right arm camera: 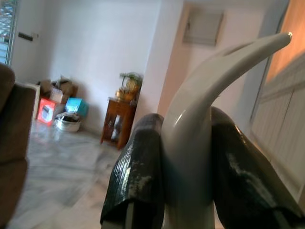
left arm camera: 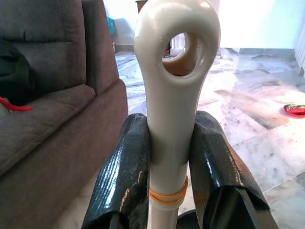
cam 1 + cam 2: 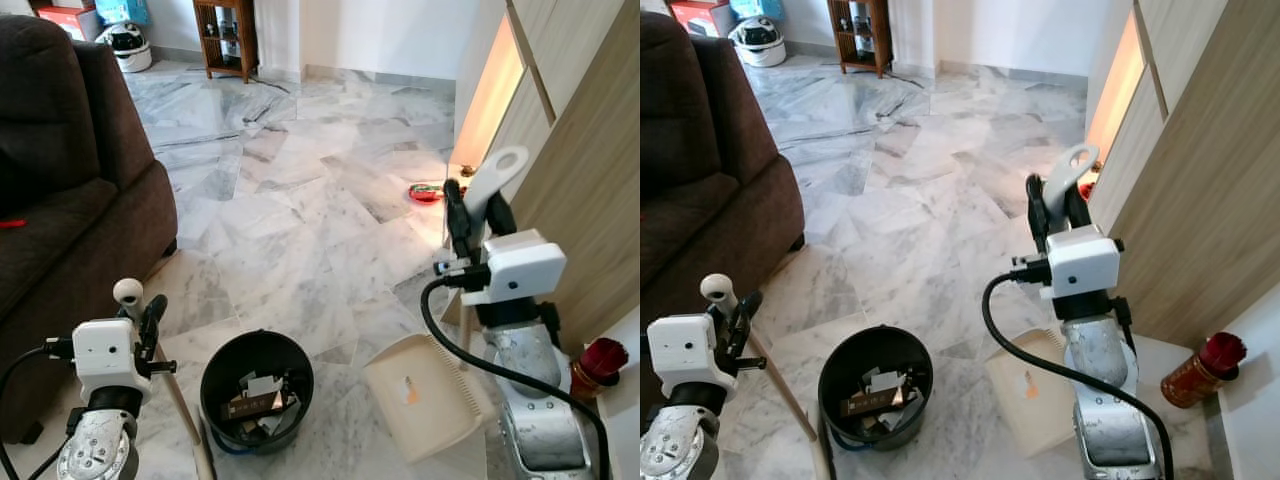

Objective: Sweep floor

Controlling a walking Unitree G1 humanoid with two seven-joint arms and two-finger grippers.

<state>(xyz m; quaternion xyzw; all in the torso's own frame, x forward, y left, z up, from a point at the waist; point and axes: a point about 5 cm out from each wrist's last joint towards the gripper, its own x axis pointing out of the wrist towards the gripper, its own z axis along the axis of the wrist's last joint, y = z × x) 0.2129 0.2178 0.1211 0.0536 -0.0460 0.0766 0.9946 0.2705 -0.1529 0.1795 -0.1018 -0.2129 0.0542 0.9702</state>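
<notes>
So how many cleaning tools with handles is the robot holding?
2. The left tool grips the broom handle near the brown sofa. The right tool grips the dustpan handle; its pan sits beside the black bin.

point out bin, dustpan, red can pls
bin (image 3: 215, 372) left eye view, left rim.
dustpan (image 3: 425, 405) left eye view, middle of the cream tray.
red can (image 3: 1200, 368) right eye view, body by the wood panel.

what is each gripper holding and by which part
Left gripper clamps the broom handle just below its hanging loop; right gripper clamps the dustpan handle near its top.
</notes>
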